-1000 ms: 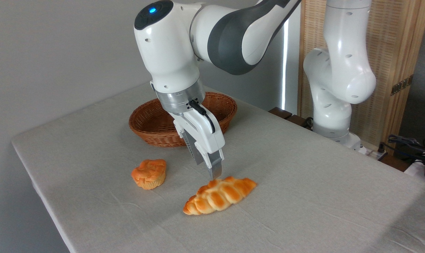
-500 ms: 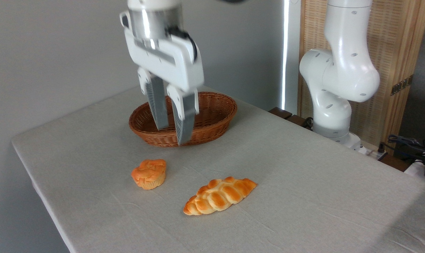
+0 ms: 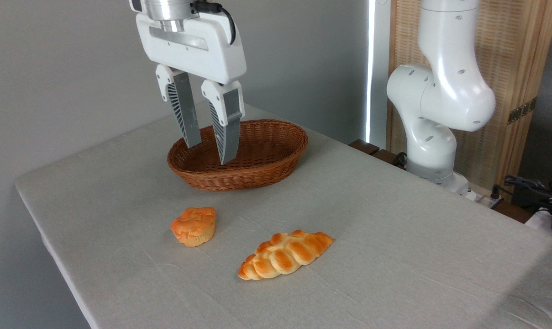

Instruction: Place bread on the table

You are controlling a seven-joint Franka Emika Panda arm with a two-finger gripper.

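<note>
Bread (image 3: 286, 254) lies flat on the table (image 3: 394, 228), front of centre, long axis running from lower left to upper right. Nothing touches it. Loaf looks settled on the cloth, no tilt.

Change noted: a second ago the gripper's fingertips stood right at the loaf's upper edge; half a second ago the gripper was already raised clear and swung back toward the basket; now it is higher again. The loaf has not shifted between any of the three views. Reading: the release is over and the arm is backing away, so the task looks done, with the bread resting on the table and not in the basket.

Gripper (image 3: 208, 155) hangs well above and behind the loaf, fingers pointing down, tips showing in front of the basket (image 3: 257, 176) from this angle. Fingers are fully parted, with a clear gap between them and nothing held. Loaf and gripper are well apart.

Around it: a muffin (image 3: 193, 225) sits on the cloth near the loaf, to its left, not touching. The basket stands farther back and appears to hold nothing, though part of its inside is hidden by the fingers. Arm's base column stands off the table's right rear.
</note>
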